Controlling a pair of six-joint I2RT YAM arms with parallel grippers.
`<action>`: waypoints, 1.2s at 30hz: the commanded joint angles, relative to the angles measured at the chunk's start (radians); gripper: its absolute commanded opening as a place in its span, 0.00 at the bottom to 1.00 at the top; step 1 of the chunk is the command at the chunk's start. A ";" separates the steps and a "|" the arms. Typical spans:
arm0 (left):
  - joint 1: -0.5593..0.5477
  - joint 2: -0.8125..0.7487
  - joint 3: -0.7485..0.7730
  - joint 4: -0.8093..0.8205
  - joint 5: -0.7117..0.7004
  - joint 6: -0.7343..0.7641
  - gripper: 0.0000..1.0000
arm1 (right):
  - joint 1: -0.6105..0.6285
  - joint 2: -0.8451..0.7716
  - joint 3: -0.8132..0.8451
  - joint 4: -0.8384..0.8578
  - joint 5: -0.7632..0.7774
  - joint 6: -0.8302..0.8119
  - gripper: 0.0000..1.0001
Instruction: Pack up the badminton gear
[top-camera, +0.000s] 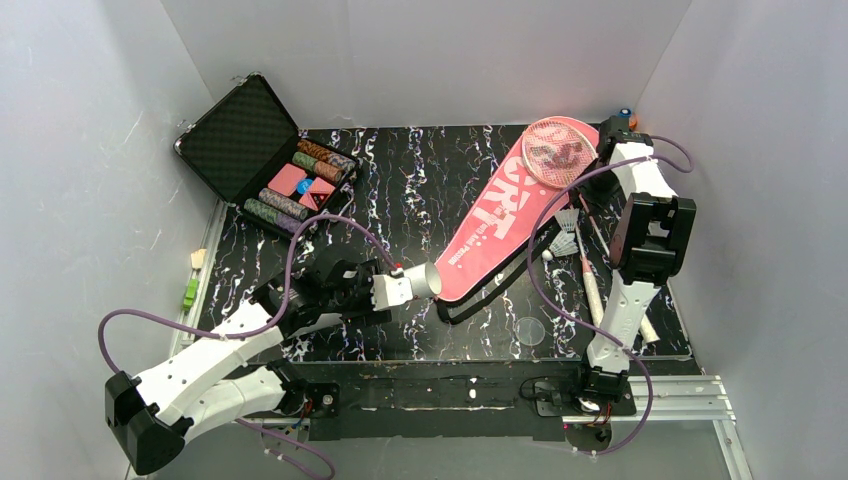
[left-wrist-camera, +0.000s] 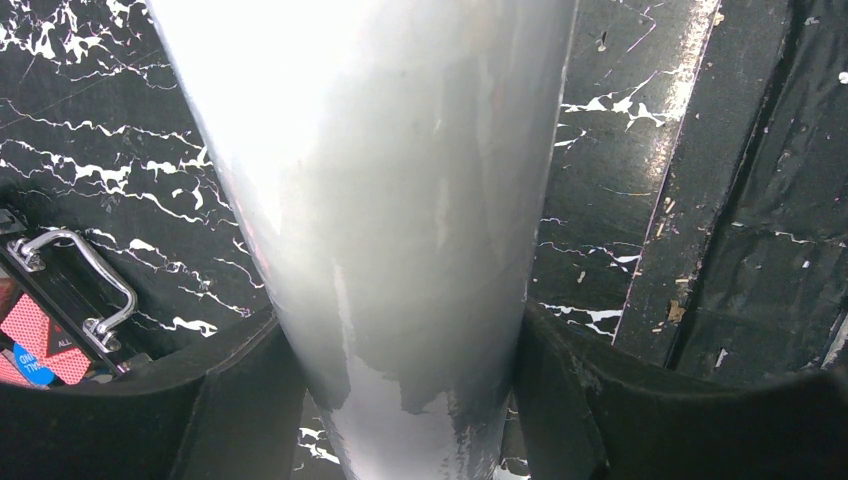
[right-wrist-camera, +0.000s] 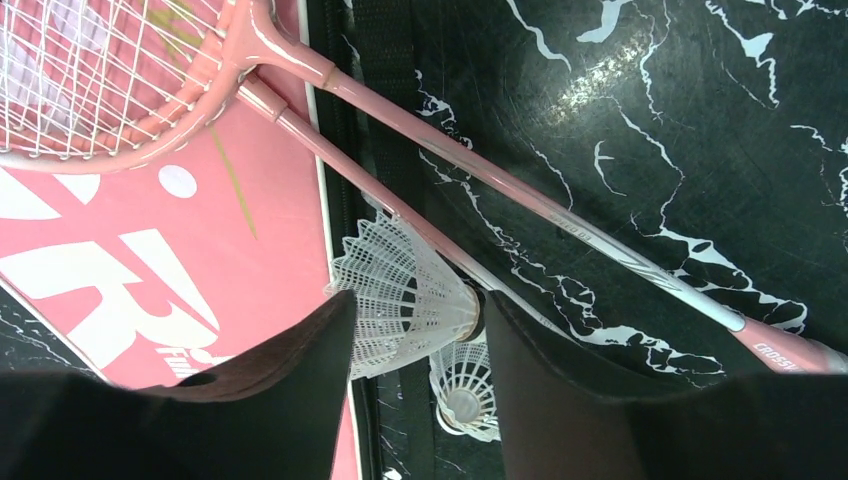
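My left gripper (top-camera: 392, 288) (left-wrist-camera: 400, 340) is shut on the long white tube (top-camera: 420, 282) (left-wrist-camera: 400, 200), which it holds tilted above the table with the open end toward the pink "SPORT" bag (top-camera: 500, 215) (right-wrist-camera: 150, 260). Two pink rackets (top-camera: 558, 152) (right-wrist-camera: 480, 170) lie with their heads on the bag's wide end and their handles toward the near right. In the right wrist view my right gripper (right-wrist-camera: 415, 310) is closing on a white shuttlecock (right-wrist-camera: 410, 290), skirt at one finger and cork at the other. A second shuttlecock (right-wrist-camera: 465, 395) lies just below. In the top view its fingers do not show.
An open black case (top-camera: 250, 140) (left-wrist-camera: 80, 270) with striped chips (top-camera: 310, 175) stands at the far left. A clear round lid (top-camera: 530, 330) lies near the front edge. The bag's black strap (top-camera: 490, 290) trails toward the tube. White walls close in three sides.
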 joint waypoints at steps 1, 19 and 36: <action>-0.003 -0.028 0.024 0.012 -0.002 0.009 0.47 | -0.004 -0.002 0.015 -0.024 0.010 -0.010 0.54; -0.003 -0.032 0.045 0.001 -0.004 0.014 0.47 | -0.001 -0.157 -0.033 -0.015 -0.117 0.005 0.01; -0.004 -0.038 0.055 0.013 0.011 -0.028 0.47 | 0.301 -0.930 -0.597 0.359 -0.483 0.258 0.01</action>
